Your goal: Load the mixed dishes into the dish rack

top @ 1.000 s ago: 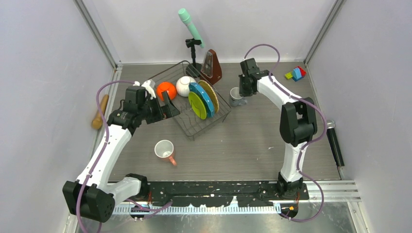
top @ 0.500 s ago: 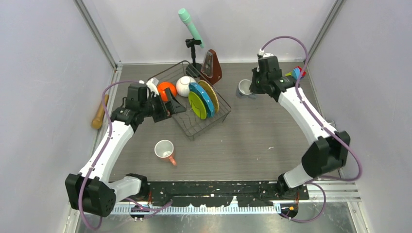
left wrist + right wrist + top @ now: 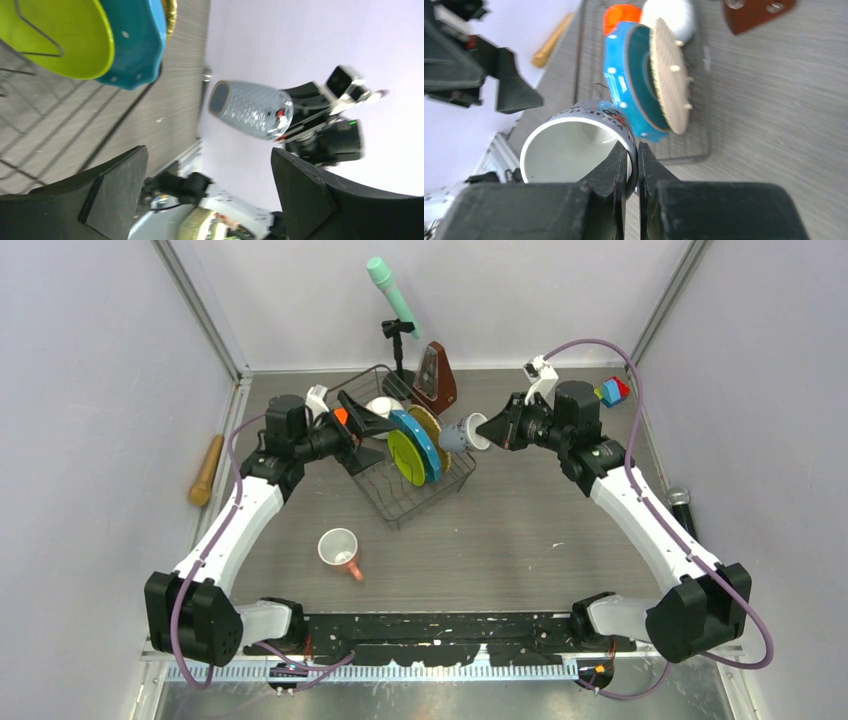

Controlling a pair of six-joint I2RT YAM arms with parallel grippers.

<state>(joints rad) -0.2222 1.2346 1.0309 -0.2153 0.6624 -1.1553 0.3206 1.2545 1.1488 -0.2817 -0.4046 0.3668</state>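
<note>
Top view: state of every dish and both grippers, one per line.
small grey mug: in the air, tipped sideways, beside the dish rack
right gripper: shut on the mug's rim
left gripper: open, over the rack
pink mug: upright on the table
lime green plate: upright in rack
blue white-dotted plate: upright in rack
yellow woven-pattern plate: upright in rack
white bowl: in rack
orange bowl: in rack
</note>
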